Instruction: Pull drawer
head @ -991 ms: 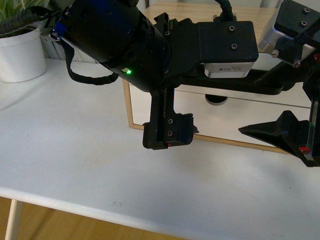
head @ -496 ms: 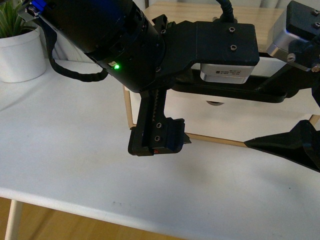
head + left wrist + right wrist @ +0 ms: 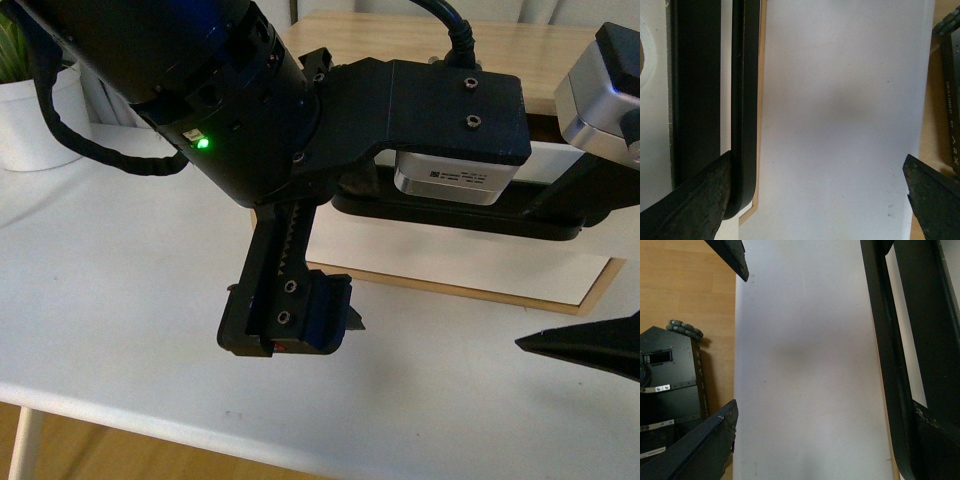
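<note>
Both jaws spread wide, hooking drawer [image 3: 450, 262] handle [image 3: 545, 222]; left arm [image 3: 180, 80], right arm [image 3: 600, 90] low over table [image 3: 120, 300].

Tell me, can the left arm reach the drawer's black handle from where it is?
Probably yes: the left hand is open, and one finger seems to lie right against the handle of the drawer, with nothing between them.

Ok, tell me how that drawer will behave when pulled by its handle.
Likely stiff: the drawer shows a wood-edged panel front. Its black bar handle looks rigid, probably won't flex. Being wide, it may skew if pulled off-centre.
</note>
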Available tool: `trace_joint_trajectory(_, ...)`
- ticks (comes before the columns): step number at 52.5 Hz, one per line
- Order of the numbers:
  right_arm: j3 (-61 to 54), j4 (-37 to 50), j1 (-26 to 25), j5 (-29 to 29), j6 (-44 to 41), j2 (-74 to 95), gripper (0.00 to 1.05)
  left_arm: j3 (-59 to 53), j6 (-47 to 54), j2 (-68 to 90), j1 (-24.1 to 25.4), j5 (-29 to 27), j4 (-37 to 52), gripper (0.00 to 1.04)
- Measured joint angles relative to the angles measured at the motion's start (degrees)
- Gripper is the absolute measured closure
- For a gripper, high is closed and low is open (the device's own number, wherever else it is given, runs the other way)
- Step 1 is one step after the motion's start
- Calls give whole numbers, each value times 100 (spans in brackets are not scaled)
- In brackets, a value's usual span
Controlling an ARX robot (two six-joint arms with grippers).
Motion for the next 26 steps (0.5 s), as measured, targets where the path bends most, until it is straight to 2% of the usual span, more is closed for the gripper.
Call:
trace_joint_trajectory(13, -2, -369, 20, 9, -63, -142, 9, -50, 13, -136, -59, -83, -175, 6)
trace_joint_trajectory(26, -85, -184, 22, 15, 50, -306, 9, -402, -162, -345, -85, -101, 463, 6)
